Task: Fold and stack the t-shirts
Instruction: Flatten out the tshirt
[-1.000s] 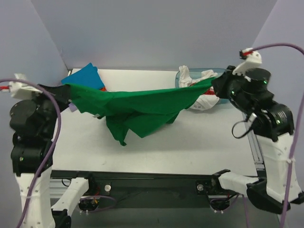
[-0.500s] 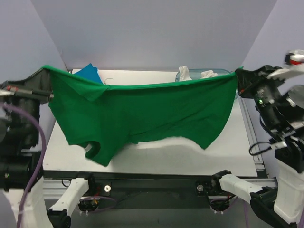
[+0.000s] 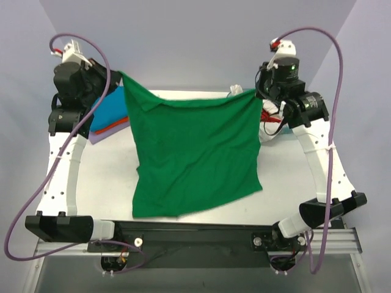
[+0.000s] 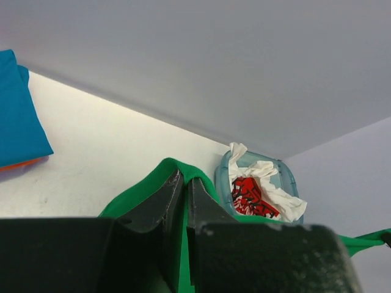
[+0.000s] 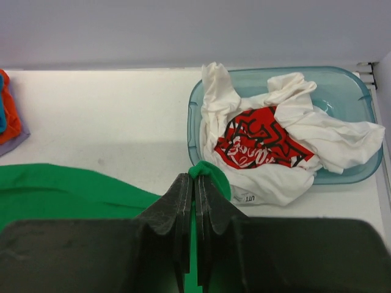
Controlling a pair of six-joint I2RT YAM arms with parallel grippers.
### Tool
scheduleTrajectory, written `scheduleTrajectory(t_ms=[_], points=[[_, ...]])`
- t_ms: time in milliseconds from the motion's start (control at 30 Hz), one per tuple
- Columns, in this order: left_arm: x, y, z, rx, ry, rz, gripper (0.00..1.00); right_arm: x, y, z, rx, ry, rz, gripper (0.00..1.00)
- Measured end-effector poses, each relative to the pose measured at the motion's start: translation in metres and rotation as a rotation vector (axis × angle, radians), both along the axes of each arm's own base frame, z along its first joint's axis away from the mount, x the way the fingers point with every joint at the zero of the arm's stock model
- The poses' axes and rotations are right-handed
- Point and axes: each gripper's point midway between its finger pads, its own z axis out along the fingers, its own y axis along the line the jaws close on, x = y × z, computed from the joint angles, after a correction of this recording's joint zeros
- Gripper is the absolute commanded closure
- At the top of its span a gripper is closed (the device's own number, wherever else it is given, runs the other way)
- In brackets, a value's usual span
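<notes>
A bright green t-shirt (image 3: 195,152) hangs spread out between both grippers, its top edge stretched taut along the far side and its lower hem trailing toward the table's near edge. My left gripper (image 3: 121,77) is shut on the shirt's top left corner, with green cloth (image 4: 137,195) bulging over its fingertips (image 4: 177,183). At the top right corner my right gripper (image 3: 256,93) is shut on a bunch of the green cloth (image 5: 211,174). Folded blue (image 3: 113,110), orange and lavender (image 3: 99,136) t-shirts lie stacked at the far left. A crumpled white and red t-shirt (image 5: 263,143) sits in the tub.
The translucent blue plastic tub (image 5: 345,91) stands at the far right of the table, just behind the right gripper. The white tabletop (image 3: 98,183) shows to the left and right of the hanging shirt. Purple cables loop off both arms.
Both arms have moved down a little and toward the far side of the table. The green shirt, stretched wide and low before, now hangs flat with its hem toward the near edge.
</notes>
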Motion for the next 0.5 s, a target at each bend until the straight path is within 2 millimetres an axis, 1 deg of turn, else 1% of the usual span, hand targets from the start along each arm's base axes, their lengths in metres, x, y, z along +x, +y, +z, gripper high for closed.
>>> scheduleTrajectory(t_ms=[67,100,133,200,333,433,500], points=[[-0.004,0.0,0.016,0.0,-0.036,-0.002,1.0,0.0,0.0,0.014,0.011,-0.03,0.002,1.0],[-0.009,0.0,0.031,0.001,-0.073,-0.003,1.0,-0.002,0.0,0.025,0.021,-0.057,0.003,1.0],[-0.014,0.0,0.041,0.0,-0.1,-0.002,1.0,-0.004,-0.001,0.038,0.032,-0.089,0.003,1.0],[-0.033,0.002,0.068,0.0,-0.173,0.0,1.0,-0.013,-0.004,0.062,0.055,-0.151,0.004,1.0],[-0.084,0.006,0.119,-0.008,-0.323,0.012,1.0,-0.042,-0.015,0.099,0.091,-0.25,0.004,1.0],[-0.127,0.011,0.154,-0.009,-0.436,0.027,1.0,-0.069,-0.025,0.127,0.116,-0.333,0.005,1.0],[-0.155,0.016,0.174,-0.012,-0.505,0.045,1.0,-0.09,-0.033,0.145,0.13,-0.395,0.006,1.0]])
